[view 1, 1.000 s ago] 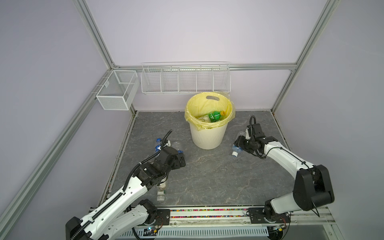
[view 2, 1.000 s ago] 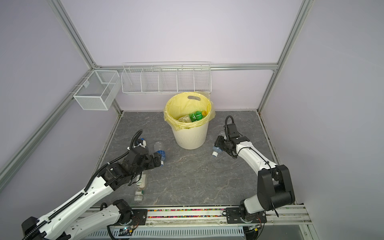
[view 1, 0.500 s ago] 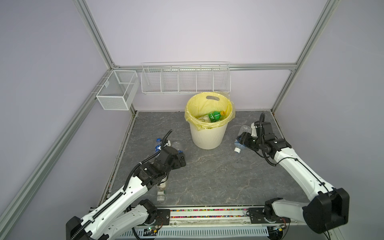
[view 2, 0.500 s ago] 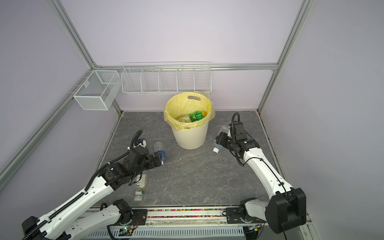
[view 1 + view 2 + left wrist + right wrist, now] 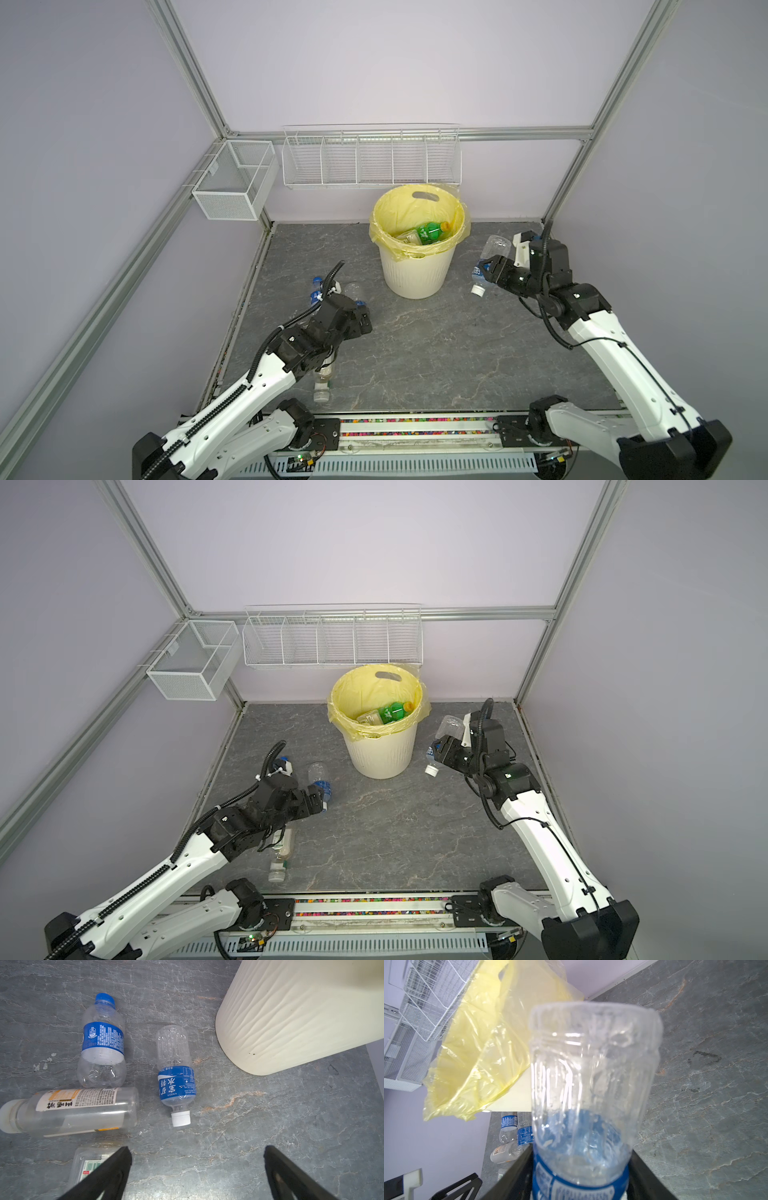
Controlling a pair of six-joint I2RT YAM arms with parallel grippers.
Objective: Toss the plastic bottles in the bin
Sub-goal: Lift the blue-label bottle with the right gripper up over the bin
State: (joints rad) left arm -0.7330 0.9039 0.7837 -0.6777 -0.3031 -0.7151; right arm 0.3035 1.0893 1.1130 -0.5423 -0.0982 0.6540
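Note:
The cream ribbed bin (image 5: 417,266) with its yellow bag stands at the back middle, and a green bottle (image 5: 430,232) lies inside. My right gripper (image 5: 486,270) hangs just right of the bin, below its rim. It is shut on a clear plastic bottle (image 5: 593,1076) at the blue label, cap pointing down and base up. My left gripper (image 5: 196,1152) is open over bare floor. Ahead of it lie a blue-cap bottle (image 5: 102,1043), a white-cap blue-label bottle (image 5: 176,1076) and an orange-label bottle (image 5: 76,1109). A green-white label bottle (image 5: 87,1163) lies partly under one finger.
A long white wire basket (image 5: 372,156) hangs on the back wall above the bin, and a smaller one (image 5: 235,183) hangs at the left corner. Metal frame posts edge the grey stone floor. The arms' base rail (image 5: 415,432) runs along the front.
My right arm has lifted the blue-label bottle off the floor level and drawn it up and back beside the bin. The left arm has not moved.

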